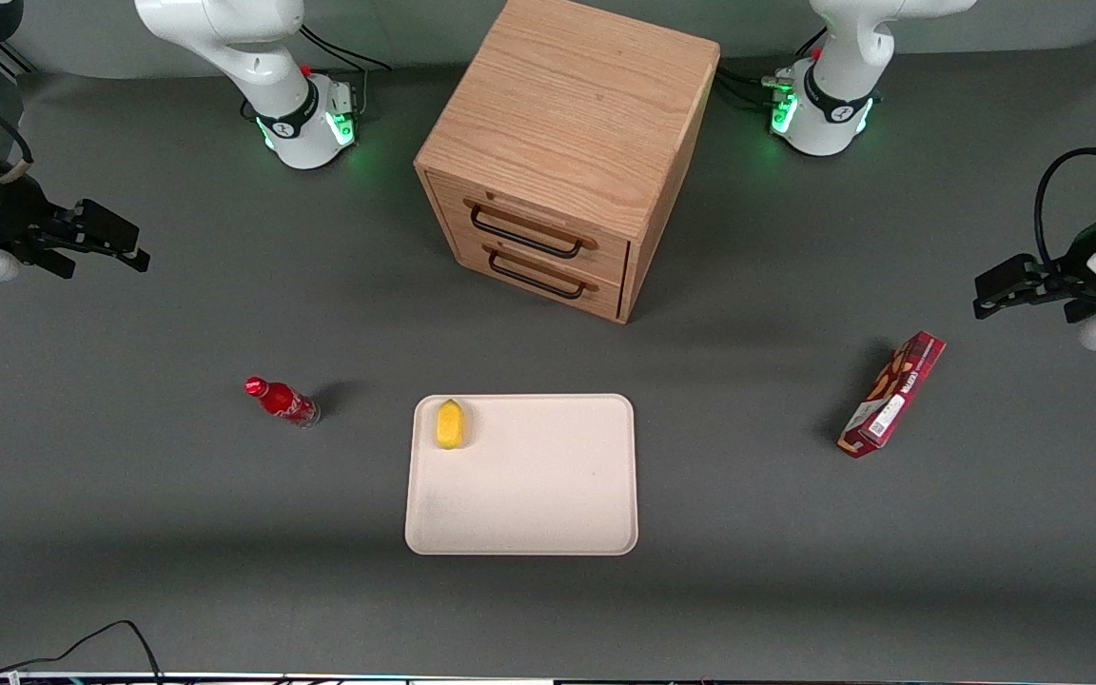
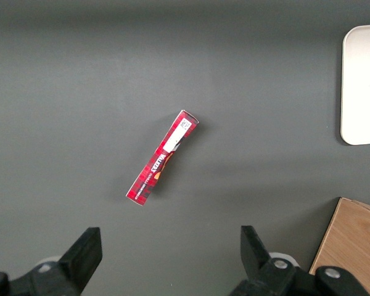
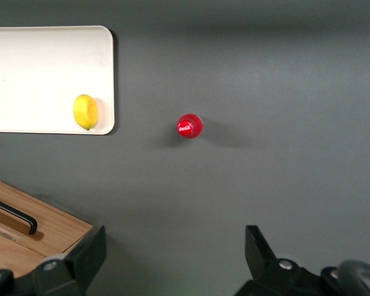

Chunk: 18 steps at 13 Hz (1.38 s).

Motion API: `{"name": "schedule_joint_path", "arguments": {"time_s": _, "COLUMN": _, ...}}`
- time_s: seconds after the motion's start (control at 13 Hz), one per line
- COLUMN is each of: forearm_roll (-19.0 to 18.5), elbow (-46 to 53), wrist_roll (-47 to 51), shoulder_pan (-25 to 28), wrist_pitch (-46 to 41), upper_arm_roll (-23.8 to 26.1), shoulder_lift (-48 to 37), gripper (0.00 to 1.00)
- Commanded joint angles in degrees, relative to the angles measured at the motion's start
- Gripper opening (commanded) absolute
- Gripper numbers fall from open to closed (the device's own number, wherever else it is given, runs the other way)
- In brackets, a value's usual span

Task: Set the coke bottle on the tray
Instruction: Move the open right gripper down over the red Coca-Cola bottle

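1. Standing upright on the surface, the coke bottle waited just beside the tray.
2. Open and empty, the hand hovered well apart, high.
3. Best approach: descend squarely over the cap, grip the body.

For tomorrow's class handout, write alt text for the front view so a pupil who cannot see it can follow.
A small red coke bottle stands on a grey table beside a cream tray holding a yellow object. The open gripper hangs high, toward the working arm's end. A wooden drawer cabinet stands farther back.
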Motion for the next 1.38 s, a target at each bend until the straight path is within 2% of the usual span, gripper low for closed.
{"name": "schedule_joint_path", "arguments": {"time_s": 0.0, "forearm_roll": 0.79, "elbow": 1.17, "wrist_roll": 1.14, "shoulder_pan": -1.46, "wrist_pitch": -0.57, "upper_arm_roll": 1.59, "shoulder_lift": 0.42, "gripper": 1.00}}
{"name": "schedule_joint_path", "arguments": {"time_s": 0.69, "forearm_roll": 0.79, "elbow": 1.62, "wrist_roll": -0.18, "shoulder_pan": -2.51, "wrist_pitch": -2.07, "upper_arm_roll": 1.68, "shoulder_lift": 3.57, "gripper": 1.00}}
{"name": "schedule_joint_path", "arguments": {"time_s": 0.77, "forearm_roll": -0.69, "elbow": 1.09, "wrist_roll": -0.44, "shoulder_pan": -1.90, "wrist_pitch": -1.46, "upper_arm_roll": 1.95, "shoulder_lift": 5.23, "gripper": 1.00}}
{"name": "schedule_joint_path", "arguments": {"time_s": 0.85, "forearm_roll": -3.32, "elbow": -0.57, "wrist_roll": -1.23, "shoulder_pan": -1.72, "wrist_pitch": 0.37, "upper_arm_roll": 3.17, "shoulder_lift": 6.29, "gripper": 1.00}}
{"name": "schedule_joint_path", "arguments": {"time_s": 1.08, "forearm_roll": -3.61, "elbow": -10.65, "wrist_roll": -4.75, "shoulder_pan": -2.25, "wrist_pitch": 11.17, "upper_arm_roll": 4.23, "shoulder_lift": 6.13, "gripper": 1.00}}
{"name": "schedule_joint_path", "arguments": {"time_s": 1.31, "forearm_roll": -3.96, "elbow": -24.27, "wrist_roll": -7.56, "shoulder_pan": -2.34, "wrist_pitch": 26.53, "upper_arm_roll": 4.32, "shoulder_lift": 4.29, "gripper": 1.00}}
